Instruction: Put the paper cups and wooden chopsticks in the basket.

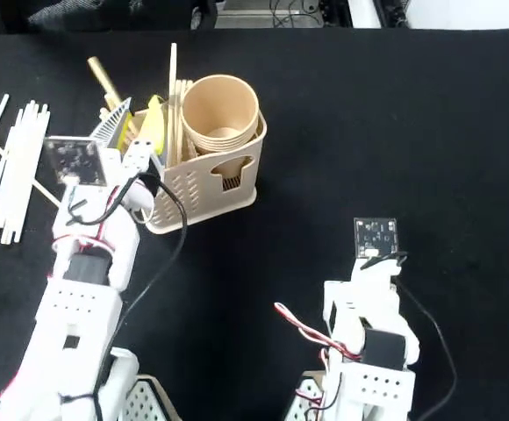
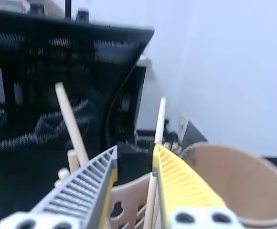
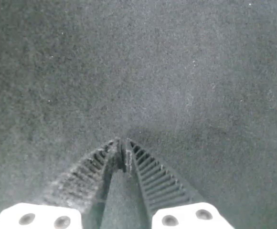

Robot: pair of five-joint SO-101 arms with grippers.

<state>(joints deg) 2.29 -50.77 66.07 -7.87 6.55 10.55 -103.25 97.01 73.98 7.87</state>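
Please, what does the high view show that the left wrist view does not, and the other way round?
The high view adds the loose chopsticks lying on the black table, and the right arm. The left wrist view adds the white wall behind the table. Both share the left gripper, open over the basket, the stacked paper cups inside it, and the standing chopsticks next to the cups.
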